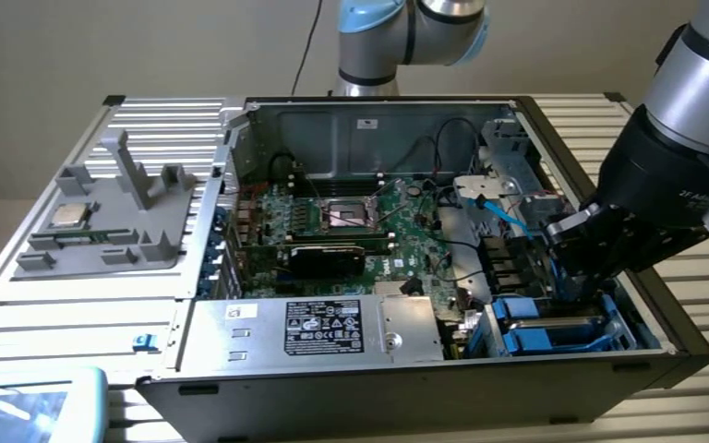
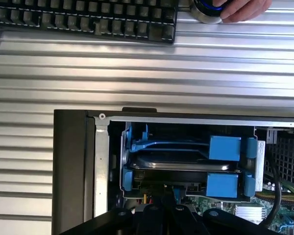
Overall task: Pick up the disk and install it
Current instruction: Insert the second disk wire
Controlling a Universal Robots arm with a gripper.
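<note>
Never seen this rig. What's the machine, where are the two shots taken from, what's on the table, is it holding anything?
It is one robot arm with a gripper, shut, reaching into the drive bay corner of an open PC case. The exterior view comes from a camera off the arm, looking down on the case. The wrist view comes from a camera on the arm's wrist, looking at the bay. There the disk sits in its blue carrier inside the bay, with the gripper right at it; it is not gripping the disk. Beside the case on the ribbed table lies a grey tray with a small chip. A keyboard and a person's hand are nearby.
</note>
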